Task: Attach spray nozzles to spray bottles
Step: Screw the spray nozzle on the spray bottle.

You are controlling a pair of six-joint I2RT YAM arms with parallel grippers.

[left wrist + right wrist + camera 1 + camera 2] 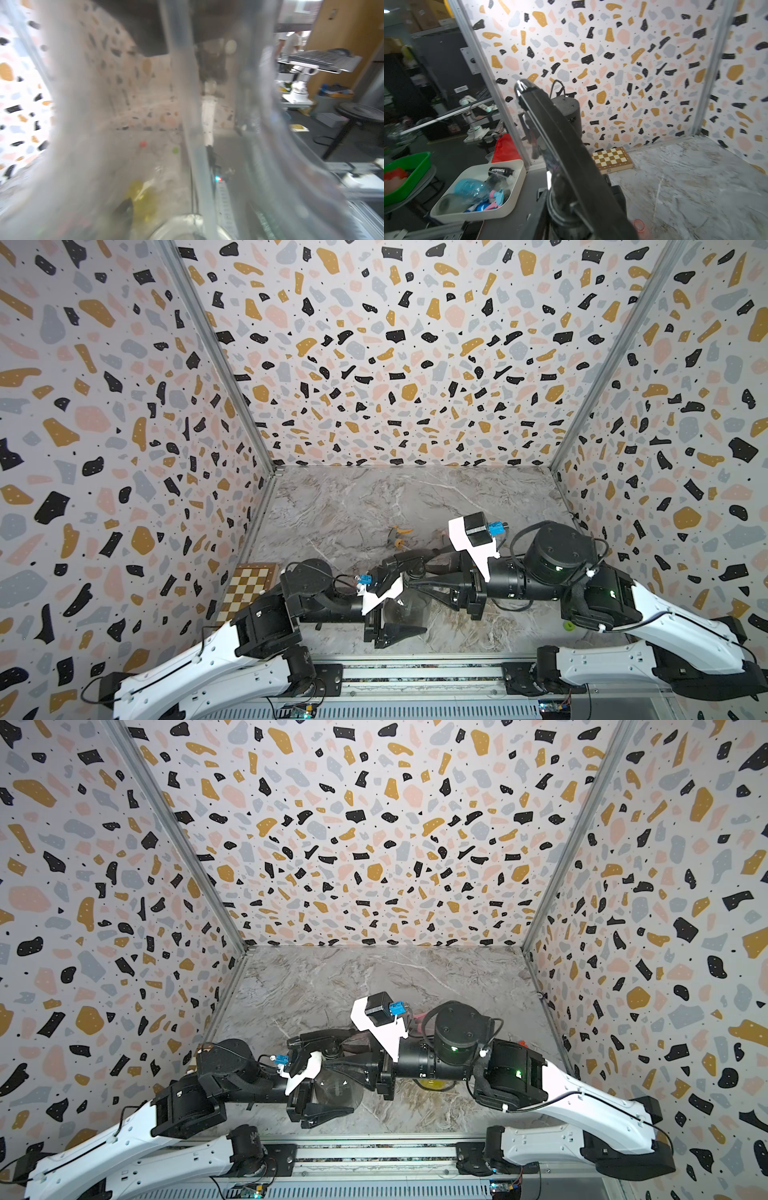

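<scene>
Smoky-grey translucent plastic bottle sits clamped in the left gripper, high over the marble tabletop near its front edge. The right gripper reaches a glossy black spray nozzle; whether it is pinching the nozzle cannot be told.

Note for your setup: a grey veined marble tabletop is boxed on three sides by terrazzo-print walls, with bare metal posts at the back corners. In a top view, a folded wooden chessboard lies flat at 8 o'clock on the table, close by the wall. A small green round piece sits at 4 o'clock. A metal rail runs along 6 o'clock. Off the table, the right wrist view shows you a white bin of mixed plastic bottles beside a green tray.
</scene>
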